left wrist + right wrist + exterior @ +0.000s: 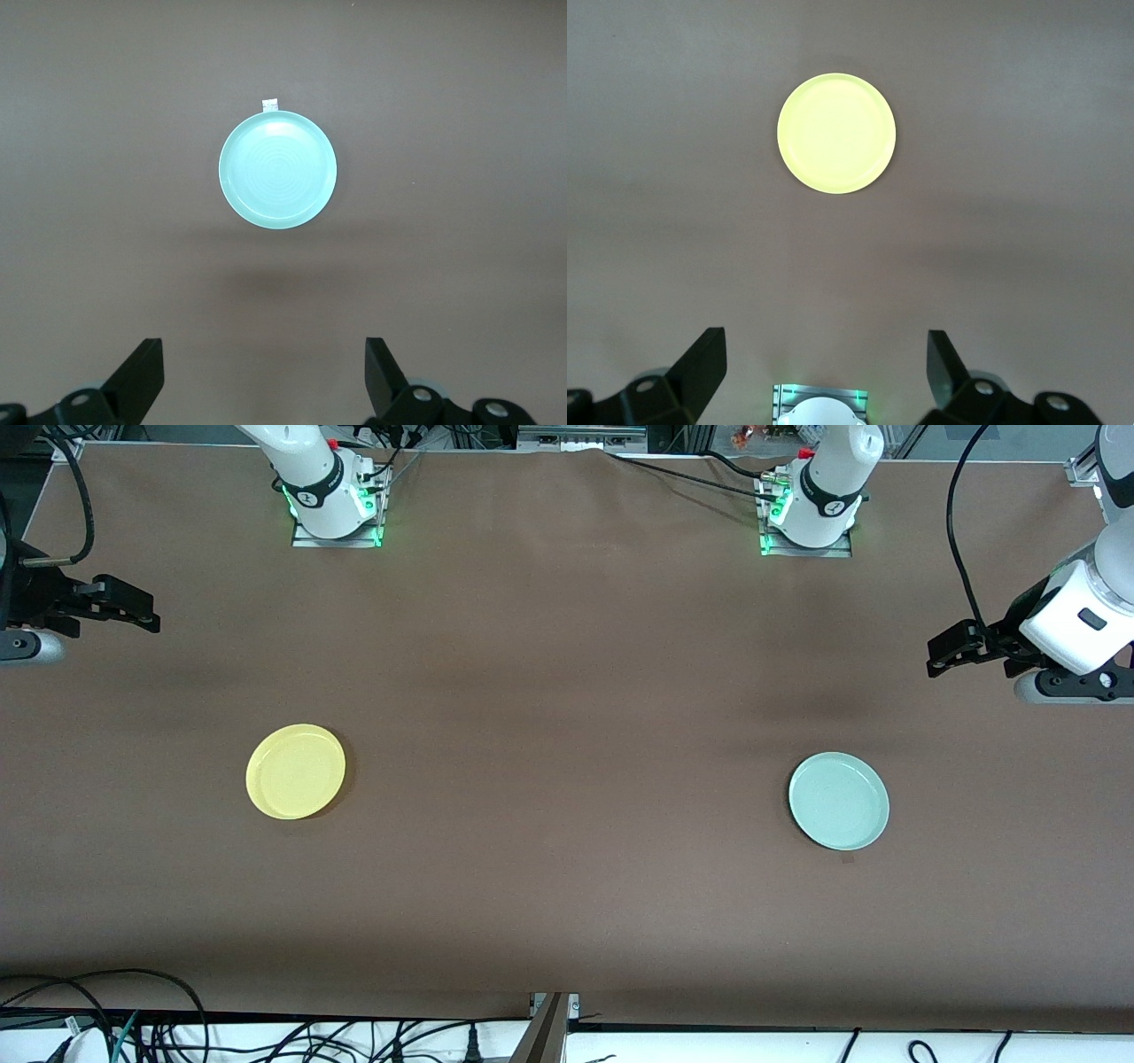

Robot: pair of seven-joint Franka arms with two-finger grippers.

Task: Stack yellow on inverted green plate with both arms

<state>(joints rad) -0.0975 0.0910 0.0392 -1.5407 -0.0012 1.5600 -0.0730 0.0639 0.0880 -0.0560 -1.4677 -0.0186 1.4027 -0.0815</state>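
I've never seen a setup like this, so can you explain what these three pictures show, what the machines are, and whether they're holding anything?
These are two white robot arms at a brown table. The wide picture looks down from a high camera facing them. The other two come from cameras on each arm's wrist, looking down past its own jaws.

The left gripper hangs over the table's left-arm end, and the right gripper hangs over the right-arm end. Both have their jaws open and hold nothing.

Two small plates lie far apart on the table: the yellow plate toward the right arm's end and the green plate toward the left arm's end. Each wrist camera sees its own plate: green, yellow.
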